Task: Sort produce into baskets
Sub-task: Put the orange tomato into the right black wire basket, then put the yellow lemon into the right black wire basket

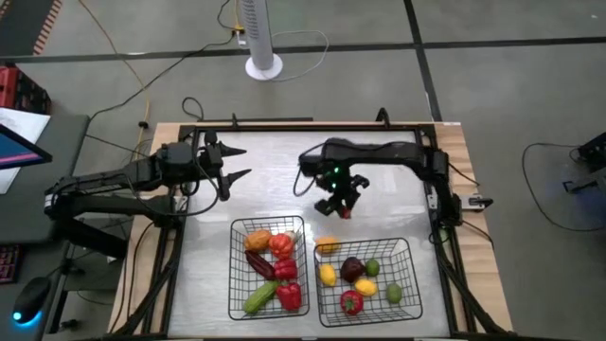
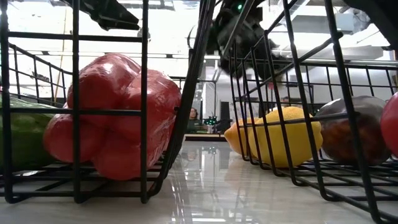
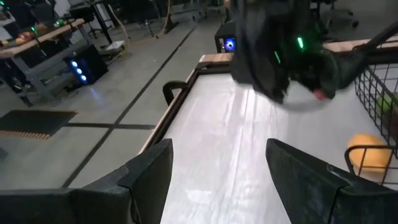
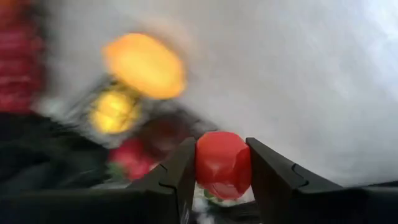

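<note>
My right gripper [image 1: 343, 209] is above the table's middle, just beyond the two black wire baskets, shut on a small red tomato [image 4: 222, 163]. The left basket [image 1: 234, 275] holds red peppers, an orange piece and a green cucumber. The right basket [image 1: 409, 251] holds lemons, a lime, a dark purple piece and a red piece. An orange [image 1: 327, 246] sits at the right basket's far left corner. My left gripper [image 1: 237, 163] is open and empty over the far left of the table. My right gripper pinches the red tomato by its two opposite sides [image 4: 202, 163] between its two fingers. The fingers come from above, pointing down. The tomato is lifted clear of the table.
The bare white tabletop [image 1: 275, 180] lies beyond the baskets. A wooden rim and black frame [image 1: 312, 125] bound the table. In the low view the baskets' mesh stands close by, with a red pepper [image 2: 112, 115] and a lemon [image 2: 277, 135] inside.
</note>
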Controlling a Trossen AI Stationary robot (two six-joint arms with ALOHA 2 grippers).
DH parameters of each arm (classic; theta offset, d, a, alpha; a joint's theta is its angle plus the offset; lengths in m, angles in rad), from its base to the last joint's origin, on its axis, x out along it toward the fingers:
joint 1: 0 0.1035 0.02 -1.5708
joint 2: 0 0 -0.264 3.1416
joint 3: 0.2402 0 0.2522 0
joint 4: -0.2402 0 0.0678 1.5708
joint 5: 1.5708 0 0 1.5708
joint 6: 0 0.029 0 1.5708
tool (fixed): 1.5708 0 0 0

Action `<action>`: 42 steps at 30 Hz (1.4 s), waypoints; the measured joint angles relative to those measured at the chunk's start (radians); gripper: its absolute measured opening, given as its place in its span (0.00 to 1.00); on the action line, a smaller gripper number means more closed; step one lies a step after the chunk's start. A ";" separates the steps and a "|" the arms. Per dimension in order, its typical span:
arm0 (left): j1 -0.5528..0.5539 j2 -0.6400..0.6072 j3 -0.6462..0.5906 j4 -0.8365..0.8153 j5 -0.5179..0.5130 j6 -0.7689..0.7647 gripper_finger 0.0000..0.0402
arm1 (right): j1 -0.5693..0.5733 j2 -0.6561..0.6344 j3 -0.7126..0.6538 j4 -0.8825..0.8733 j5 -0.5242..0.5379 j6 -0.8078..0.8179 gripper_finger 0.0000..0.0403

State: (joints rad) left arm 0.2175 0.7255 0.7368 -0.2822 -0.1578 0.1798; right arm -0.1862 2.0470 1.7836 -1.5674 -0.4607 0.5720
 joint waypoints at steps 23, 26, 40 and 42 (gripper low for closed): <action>0.000 -0.026 0.000 -0.011 0.000 -0.031 0.61 | 0.405 -0.176 -0.007 0.020 -0.086 0.240 0.47; 0.000 -0.026 0.000 -0.005 0.000 -0.036 0.61 | 0.423 -0.174 -0.008 0.030 -0.078 0.264 0.55; 0.000 -0.026 0.000 -0.006 0.000 -0.032 0.61 | 0.237 -0.134 -0.006 0.226 0.012 0.277 0.66; 0.000 -0.026 0.000 -0.008 0.000 -0.028 0.61 | 0.191 -0.110 -0.006 0.233 0.015 0.262 0.66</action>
State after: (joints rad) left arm 0.2174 0.6994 0.7368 -0.2903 -0.1577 0.1520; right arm 0.0043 1.9374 1.7771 -1.3349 -0.4455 0.8341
